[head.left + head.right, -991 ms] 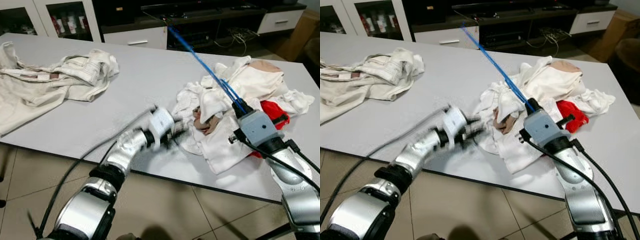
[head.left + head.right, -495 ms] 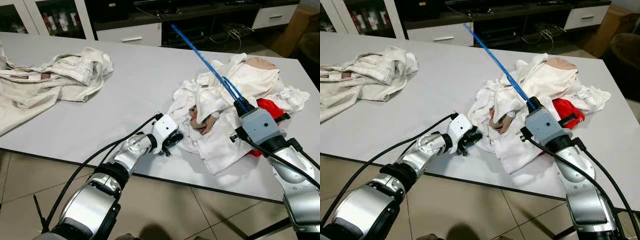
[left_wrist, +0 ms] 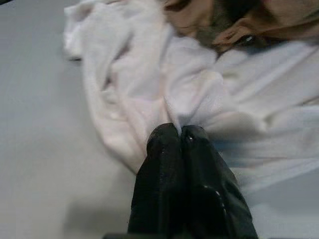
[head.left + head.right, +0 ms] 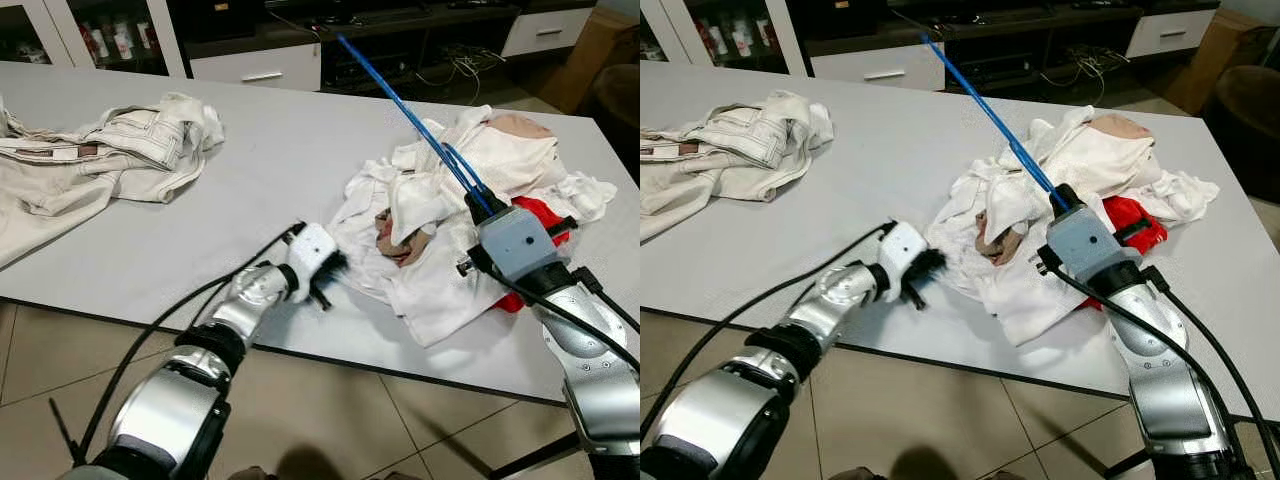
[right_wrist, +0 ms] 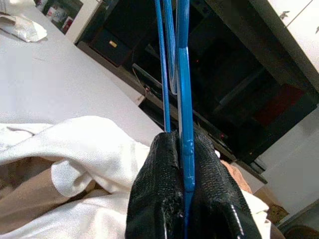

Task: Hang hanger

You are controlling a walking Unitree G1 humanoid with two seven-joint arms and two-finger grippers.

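Blue hanger (image 4: 400, 105): clamped in my right gripper (image 5: 178, 149), angled up over the clothes pile (image 4: 470, 210). My left gripper (image 3: 179, 137): fingers together, tips against the pile's near white garment (image 3: 144, 94). Risk, my estimate: fabric snagging, dragging the pile off the table (image 4: 280, 170).

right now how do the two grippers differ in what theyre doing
The right gripper is shut on the blue hanger, holding it up above the pile of white clothes; the left gripper is shut on a bit of white cloth, its tips at the near edge of that pile. The right gripper sits over the pile's right side, the left gripper low by the table at the pile's left. Both are closed.
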